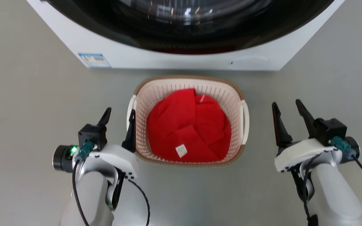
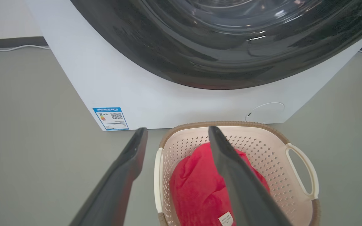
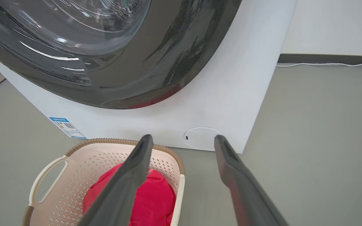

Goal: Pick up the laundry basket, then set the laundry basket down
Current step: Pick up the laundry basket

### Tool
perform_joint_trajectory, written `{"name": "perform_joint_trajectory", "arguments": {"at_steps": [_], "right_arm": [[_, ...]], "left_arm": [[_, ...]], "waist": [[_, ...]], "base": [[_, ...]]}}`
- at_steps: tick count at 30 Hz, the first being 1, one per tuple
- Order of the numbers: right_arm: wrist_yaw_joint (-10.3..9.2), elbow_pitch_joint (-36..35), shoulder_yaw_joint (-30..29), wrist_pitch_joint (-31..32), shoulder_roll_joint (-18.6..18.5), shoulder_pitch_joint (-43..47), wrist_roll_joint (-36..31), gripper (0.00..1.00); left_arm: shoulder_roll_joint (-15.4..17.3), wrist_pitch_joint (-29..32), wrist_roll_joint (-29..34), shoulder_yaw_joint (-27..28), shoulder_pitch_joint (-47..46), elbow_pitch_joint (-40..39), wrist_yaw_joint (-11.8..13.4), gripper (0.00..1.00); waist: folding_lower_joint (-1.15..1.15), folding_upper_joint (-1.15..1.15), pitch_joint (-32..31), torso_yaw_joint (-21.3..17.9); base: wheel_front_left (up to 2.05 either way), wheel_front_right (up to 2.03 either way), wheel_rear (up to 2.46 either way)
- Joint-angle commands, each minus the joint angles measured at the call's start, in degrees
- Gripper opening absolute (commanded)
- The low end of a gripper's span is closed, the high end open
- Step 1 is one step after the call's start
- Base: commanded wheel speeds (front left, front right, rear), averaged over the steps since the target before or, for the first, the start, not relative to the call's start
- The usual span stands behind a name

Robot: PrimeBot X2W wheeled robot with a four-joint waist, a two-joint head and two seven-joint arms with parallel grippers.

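Flanking one laundry basket [image 1: 168, 89]: left gripper [image 1: 120, 110], right gripper [image 1: 286, 103].

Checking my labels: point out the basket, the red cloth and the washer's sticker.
basket [image 1: 222, 91]: head view, on its perforated far wall.
red cloth [image 1: 184, 125]: head view, middle of the cloth.
sticker [image 1: 94, 60]: head view, centre of the blue label.

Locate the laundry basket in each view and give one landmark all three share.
Head view: laundry basket at centre, just below the washer.
Left wrist view: bottom edge, right of centre.
Right wrist view: bottom left corner.
Shared landmark: the blue label on the washer's front.
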Motion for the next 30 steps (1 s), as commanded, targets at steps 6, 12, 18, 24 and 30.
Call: {"name": "perform_joint_trajectory", "arguments": {"at_steps": [6,12,18,24,30], "right_arm": [[0.35,3.2,0.6,-0.6,0.1,-3.3,0.2,1.0],[0.35,7.7,0.8,-0.6,0.1,-7.4,-0.9,1.0],[0.35,11.2,2.2,-0.6,0.1,-10.9,-0.6,1.0],[0.35,16.1,3.6,-0.6,0.1,-14.0,-0.1,1.0],[0.35,18.1,5.1,-0.6,0.1,-16.9,0.8,1.0]], "left_arm": [[0.8,-0.4,-1.6,0.7,-4.6,2.7,0.8,1.0],[0.8,-0.4,-4.2,0.7,-9.2,8.3,0.6,1.0],[0.8,-0.4,-5.0,0.5,-13.5,11.7,0.9,1.0],[0.8,-0.4,-6.0,-0.5,-16.8,15.3,0.9,1.0],[0.8,-0.4,-5.5,-0.6,-20.6,19.7,1.6,1.0]], "waist": [[0.0,0.0,4.4,0.4],[0.0,0.0,7.5,0.3],[0.0,0.0,11.1,0.0],[0.0,0.0,14.3,-0.2],[0.0,0.0,17.3,-0.5]], "base": [[0.0,0.0,0.0],[0.0,0.0,0.0],[0.0,0.0,0.0],[0.0,0.0,0.0],[0.0,0.0,0.0]]}}
